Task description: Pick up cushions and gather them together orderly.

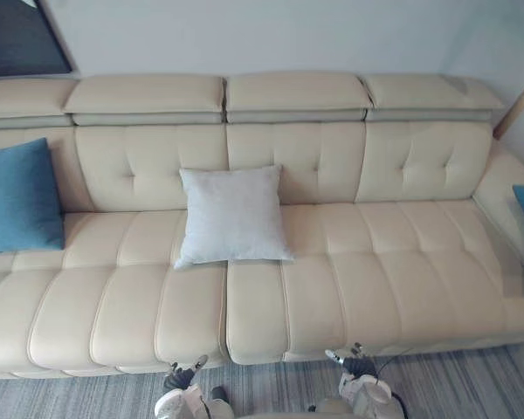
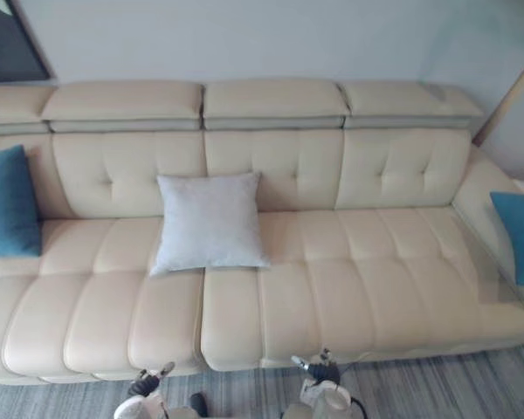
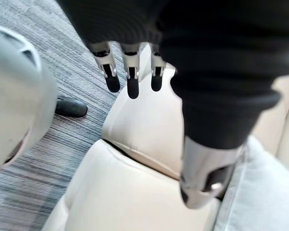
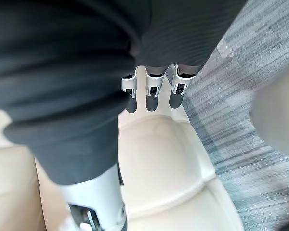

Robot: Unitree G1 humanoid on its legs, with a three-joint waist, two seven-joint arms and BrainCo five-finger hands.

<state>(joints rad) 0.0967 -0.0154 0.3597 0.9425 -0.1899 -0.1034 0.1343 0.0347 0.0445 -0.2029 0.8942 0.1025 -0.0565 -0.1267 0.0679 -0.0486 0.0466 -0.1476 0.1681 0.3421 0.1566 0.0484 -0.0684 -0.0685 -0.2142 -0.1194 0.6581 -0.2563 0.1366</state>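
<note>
Midway along sofa [image 1: 375,262], grey cushion [image 1: 233,216]; left blue cushion [image 1: 17,196], right blue cushion [image 2: 520,236] outermost.

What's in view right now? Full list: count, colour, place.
sofa: 1, cream, against the wall, spanning the view
grey cushion: 1, light grey, on the seat left of centre, leaning on the backrest
left blue cushion: 1, blue, upright at the sofa's left end
right blue cushion: 1, blue, at the sofa's right end by the armrest
dark panel: 1, dark, on the wall at upper left
carpet: 1, grey striped, in front of the sofa
left hand: 1, silver with dark tips, fingers straight, empty, low at the sofa's front edge
right hand: 1, same colours, fingers straight, empty, low at the front edge
</note>
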